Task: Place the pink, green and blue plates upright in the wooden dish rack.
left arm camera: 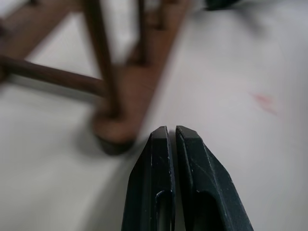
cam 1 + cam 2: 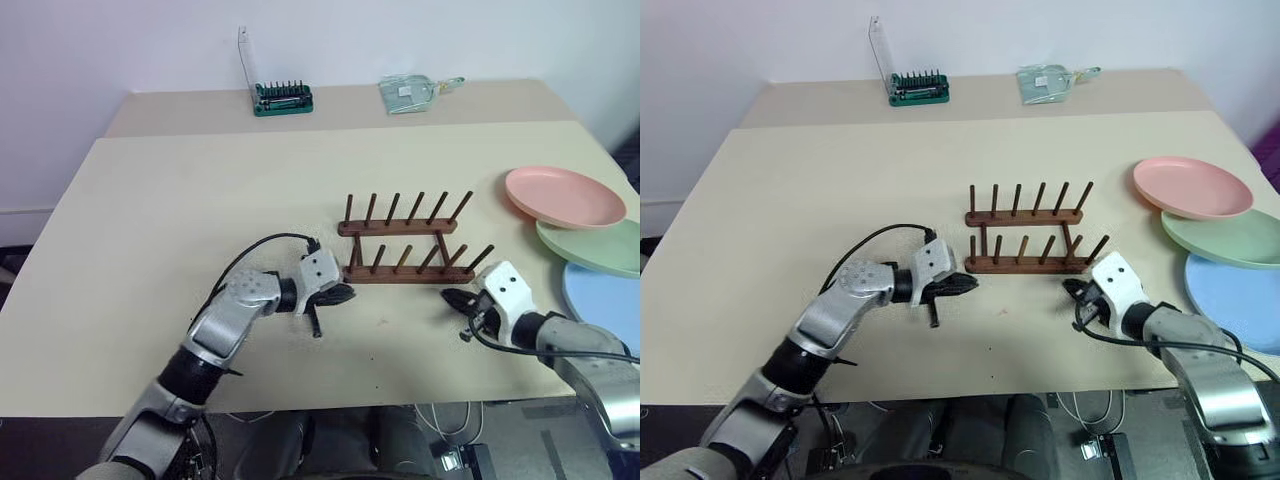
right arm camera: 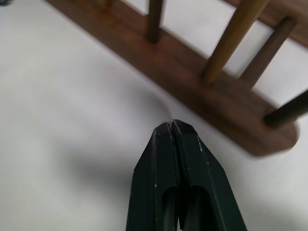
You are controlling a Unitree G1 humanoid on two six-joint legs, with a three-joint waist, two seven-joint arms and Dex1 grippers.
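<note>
Three round, shallow plastic plates lie flat and overlapping at the right edge of the beige desk [image 2: 180, 200]: the salmon pink plate [image 2: 564, 196] farthest, the pale mint green plate [image 2: 595, 246] in the middle, the light blue plate [image 2: 603, 290] nearest. None is in the small dark reddish-brown wooden dish rack [image 2: 405, 242], which stands empty at mid-desk, its pegs upright. We judge the task is at its very start, with no plate grasped yet. Our left gripper [image 2: 340, 294] rests just beside the rack's near-left end, jaws together on nothing; our right gripper [image 2: 455, 298] sits near the rack's near-right end, jaws likewise pressed together and empty. Next, we reckon the right gripper must part its jaws, swing right to a plate's rim, and pinch it.
</note>
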